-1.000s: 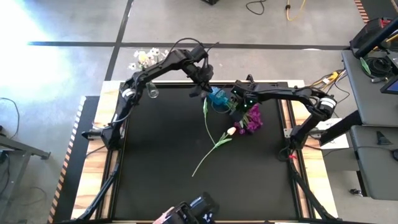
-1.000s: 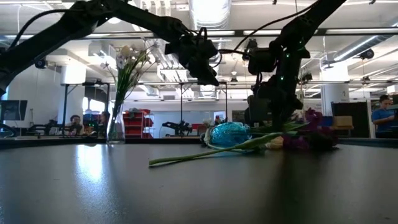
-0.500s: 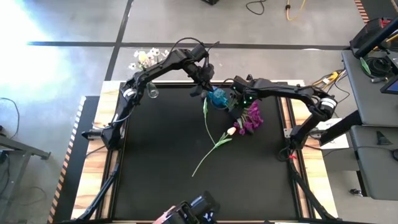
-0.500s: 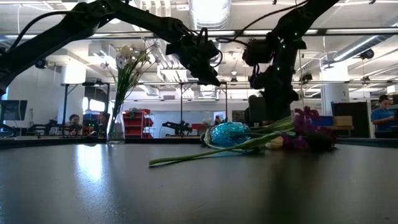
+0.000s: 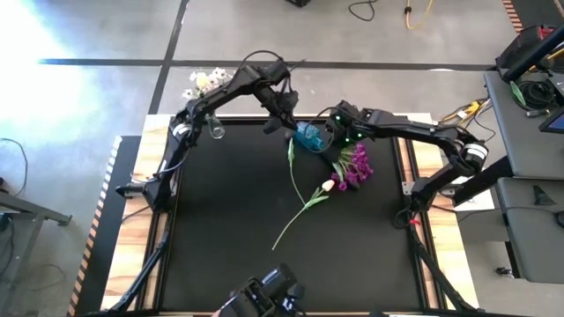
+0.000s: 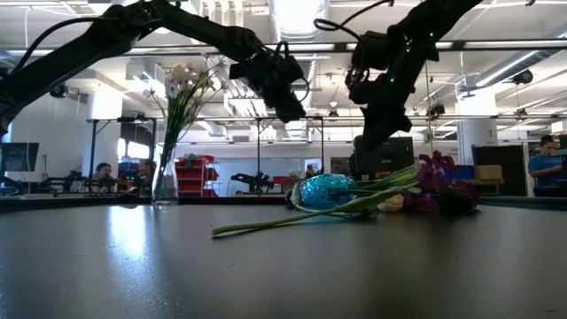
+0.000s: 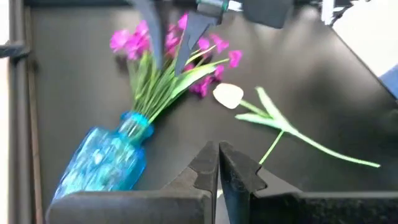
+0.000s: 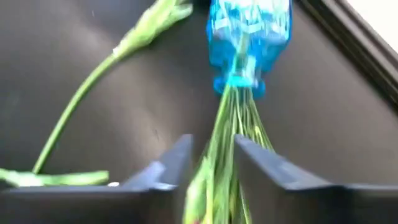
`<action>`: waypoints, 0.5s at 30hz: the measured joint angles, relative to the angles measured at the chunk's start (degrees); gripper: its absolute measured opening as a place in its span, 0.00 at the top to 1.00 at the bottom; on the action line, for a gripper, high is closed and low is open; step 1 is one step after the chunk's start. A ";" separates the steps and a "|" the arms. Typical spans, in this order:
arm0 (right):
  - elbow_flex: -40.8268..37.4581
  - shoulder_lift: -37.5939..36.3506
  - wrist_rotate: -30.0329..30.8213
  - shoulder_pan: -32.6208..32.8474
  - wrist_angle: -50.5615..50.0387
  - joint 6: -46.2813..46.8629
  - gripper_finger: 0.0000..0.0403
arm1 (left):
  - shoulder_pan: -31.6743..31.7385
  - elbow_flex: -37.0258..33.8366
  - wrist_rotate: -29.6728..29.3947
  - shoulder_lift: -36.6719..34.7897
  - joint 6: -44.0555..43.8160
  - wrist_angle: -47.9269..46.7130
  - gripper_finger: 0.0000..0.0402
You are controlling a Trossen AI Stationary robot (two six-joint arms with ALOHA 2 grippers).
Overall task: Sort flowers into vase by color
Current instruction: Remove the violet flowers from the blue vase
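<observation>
High view: blue vase (image 5: 308,137) lies toppled on the black surface (image 5: 220,220), magenta flowers (image 5: 355,166) spilling out; left wrist view: left hand (image 7: 217,163) pressed together; right wrist view: right hand (image 8: 211,163) partly open above the stems.

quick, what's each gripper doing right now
Left gripper: shut, empty, above the blue vase.
Right gripper: jaws partly open above the purple flowers' stems, not clamped.

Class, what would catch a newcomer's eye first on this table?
A blue glass vase lies on its side at the mat's far edge, magenta flowers spilling from its mouth. The right claw hovers above their stems. A cream tulip lies loose nearby.
</observation>
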 joint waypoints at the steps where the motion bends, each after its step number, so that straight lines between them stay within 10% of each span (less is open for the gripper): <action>1: -0.53 0.26 0.83 -0.27 2.35 0.67 0.88 | 0.39 -0.04 -0.58 0.00 -0.02 -0.05 1.00; 15: 1.73 14.80 -2.11 -9.21 18.34 2.83 0.98 | 1.93 -0.04 -2.99 0.00 -1.36 1.64 1.00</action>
